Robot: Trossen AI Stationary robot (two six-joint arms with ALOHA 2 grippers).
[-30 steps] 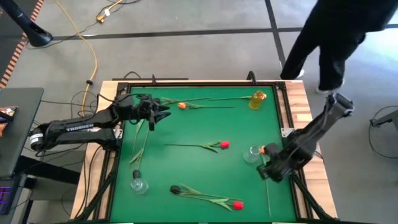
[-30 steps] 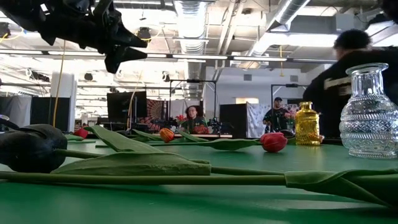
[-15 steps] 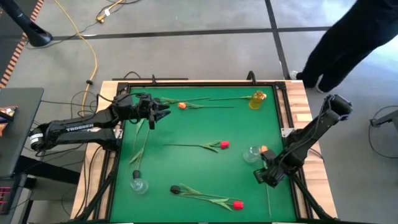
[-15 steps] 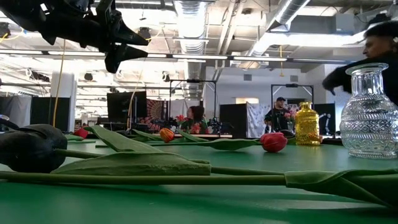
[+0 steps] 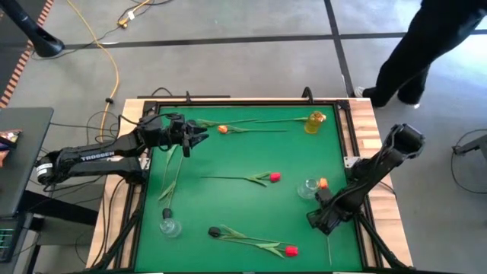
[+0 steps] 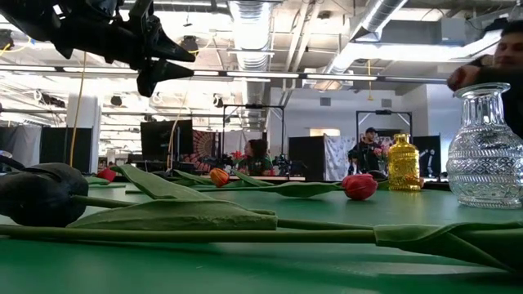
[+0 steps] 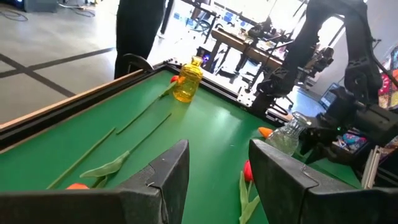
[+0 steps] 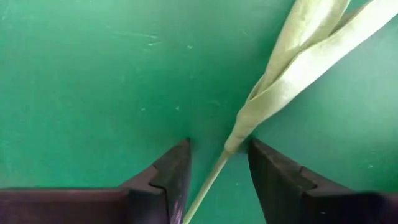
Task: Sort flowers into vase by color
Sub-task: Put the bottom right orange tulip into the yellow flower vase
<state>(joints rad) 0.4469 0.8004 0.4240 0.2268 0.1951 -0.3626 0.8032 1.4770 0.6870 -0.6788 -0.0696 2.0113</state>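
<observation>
Green table (image 5: 251, 156), scattered flowers (image 5: 259, 179), three vases (image 5: 315, 122)

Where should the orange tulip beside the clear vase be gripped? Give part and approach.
Take the bare stem just below the leaves, from straight above. The orange tulip lies flat, and the open fingers of the right gripper straddle that thin stem.

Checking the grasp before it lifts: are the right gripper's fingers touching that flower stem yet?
Apart. In the right wrist view, the stem runs down the gap of the open right gripper, green mat visible on either side.

The left arm (image 5: 91, 157) bears the white word "TROSSEN" along its side.
</observation>
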